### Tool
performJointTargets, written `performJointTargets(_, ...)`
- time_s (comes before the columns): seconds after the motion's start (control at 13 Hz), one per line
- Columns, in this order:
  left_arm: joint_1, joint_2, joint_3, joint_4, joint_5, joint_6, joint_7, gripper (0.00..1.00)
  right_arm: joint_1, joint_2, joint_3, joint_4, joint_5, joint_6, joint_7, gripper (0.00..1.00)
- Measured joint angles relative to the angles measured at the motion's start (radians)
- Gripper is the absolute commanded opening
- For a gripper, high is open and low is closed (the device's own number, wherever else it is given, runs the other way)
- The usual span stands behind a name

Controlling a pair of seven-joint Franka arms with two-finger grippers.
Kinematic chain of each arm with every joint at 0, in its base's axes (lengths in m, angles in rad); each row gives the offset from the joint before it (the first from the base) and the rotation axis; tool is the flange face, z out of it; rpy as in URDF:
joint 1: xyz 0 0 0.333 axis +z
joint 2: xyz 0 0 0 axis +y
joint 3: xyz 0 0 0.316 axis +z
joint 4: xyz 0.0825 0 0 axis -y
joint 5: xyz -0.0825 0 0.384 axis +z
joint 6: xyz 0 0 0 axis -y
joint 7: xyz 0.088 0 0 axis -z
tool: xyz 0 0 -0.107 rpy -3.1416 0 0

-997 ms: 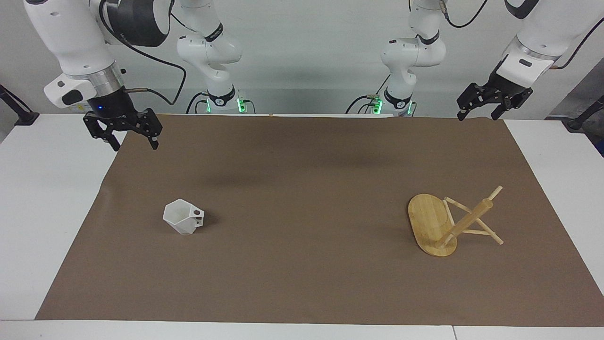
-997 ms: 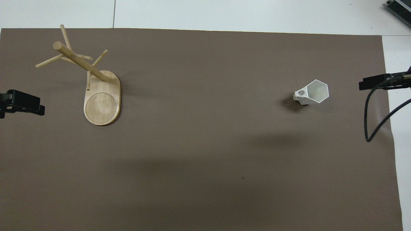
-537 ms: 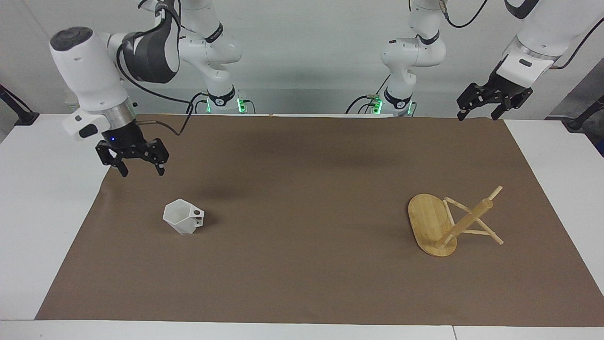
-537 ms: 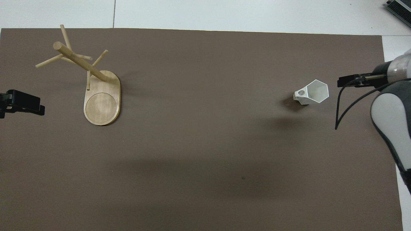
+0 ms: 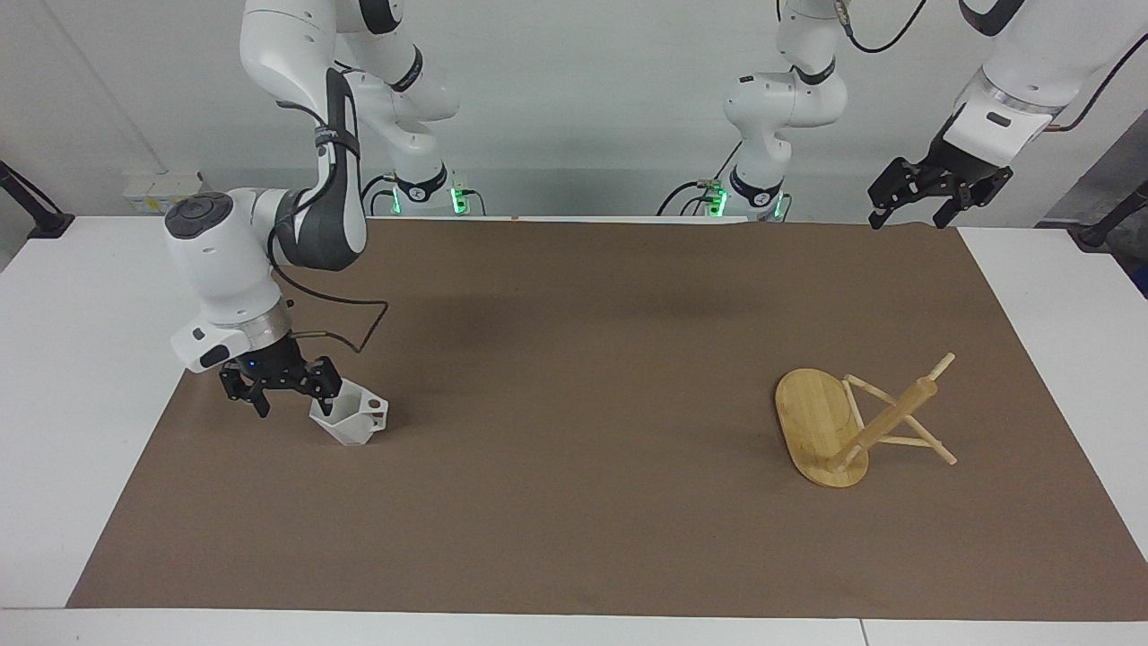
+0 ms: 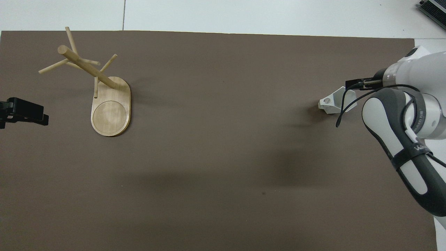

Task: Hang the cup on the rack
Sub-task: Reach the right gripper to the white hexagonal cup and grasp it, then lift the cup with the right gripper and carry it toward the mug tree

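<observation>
Now your right claw [image 5: 285, 395], jaws apart, straddles the cup [image 5: 354, 422] rim; handle points toward the rack [image 5: 861, 422].

A brown mat [image 5: 574, 502] covers the white table [image 5: 81, 377], bearing cup [image 5: 357, 423] and rack [image 5: 821, 431].

Right gripper [image 5: 293, 401] fingers spread at cup [image 5: 352, 421] rim.

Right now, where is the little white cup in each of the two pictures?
Facing view: the white faceted cup sits at the picture's left, at the right tool.
Overhead view: the cup is at the picture's right, partly under that arm.
Shared landmark: the bamboo mug rack, toward the opposite end of the table.
</observation>
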Motion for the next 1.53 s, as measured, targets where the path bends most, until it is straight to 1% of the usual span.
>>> performJointTargets(0.15,0.000,0.000,0.000,0.000,0.000,0.000,0.000,1.00,0.000,0.012,0.000,-0.009,0.000,0.010,0.000,1.00)
performJointTargets(0.46,0.000,0.000,0.000,0.000,0.000,0.000,0.000,1.00,0.001,0.046,0.000,-0.063,0.000,0.075,-0.024,1.00)
performJointTargets(0.92,0.000,0.000,0.000,0.000,0.000,0.000,0.000,1.00,0.001,0.049,0.000,-0.076,0.000,0.080,-0.031,1.00)
performJointTargets(1.0,0.000,0.000,0.000,0.000,0.000,0.000,0.000,1.00,0.001,0.049,0.000,-0.076,0.000,0.080,-0.031,0.97)
performJointTargets(1.15,0.000,0.000,0.000,0.000,0.000,0.000,0.000,1.00,0.001,0.048,0.000,-0.076,0.000,0.080,-0.031,0.82)
performJointTargets(1.3,0.000,0.000,0.000,0.000,0.000,0.000,0.000,1.00,0.002,0.047,0.000,-0.075,0.000,0.080,-0.038,0.65)
performJointTargets(1.38,0.000,0.000,0.000,0.000,0.000,0.000,0.000,1.00,0.003,0.046,0.000,-0.075,0.000,0.080,-0.040,0.59)
performJointTargets(1.53,0.000,0.000,0.000,0.000,0.000,0.000,0.000,1.00,0.007,0.045,0.000,-0.075,0.000,0.079,-0.040,0.44)
